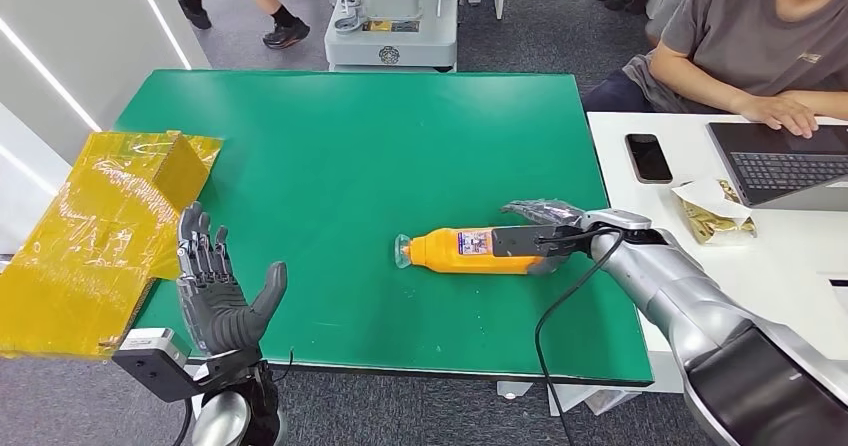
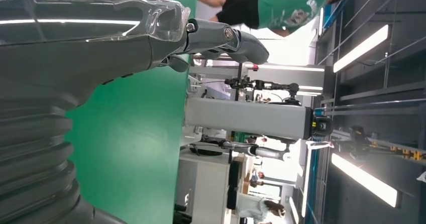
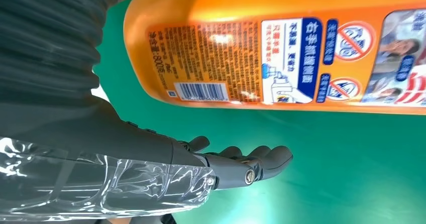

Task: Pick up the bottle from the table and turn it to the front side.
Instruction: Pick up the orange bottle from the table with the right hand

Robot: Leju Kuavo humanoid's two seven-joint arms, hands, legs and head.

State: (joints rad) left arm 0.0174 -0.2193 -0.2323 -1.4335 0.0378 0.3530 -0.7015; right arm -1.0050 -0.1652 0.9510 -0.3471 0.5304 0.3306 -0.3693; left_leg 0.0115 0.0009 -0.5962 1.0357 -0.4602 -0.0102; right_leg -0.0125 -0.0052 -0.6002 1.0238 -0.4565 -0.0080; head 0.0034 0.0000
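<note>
Bottle (image 1: 470, 250) lies on the green table (image 1: 330, 156), back label up. My right hand (image 1: 545, 236) reaches around its base, fingers apart, not yet gripping; my left hand (image 1: 215, 286) is open and idle. I judge lifting and turning remain.

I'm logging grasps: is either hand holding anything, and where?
The right hand is around the base end of the lying orange bottle; a firm hold cannot be told. The left hand holds nothing.

- The left hand (image 1: 215, 291) is held upright, fingers spread apart, nothing gripped.
- The right hand (image 1: 545, 234) is extended flat, fingers apart.
</note>
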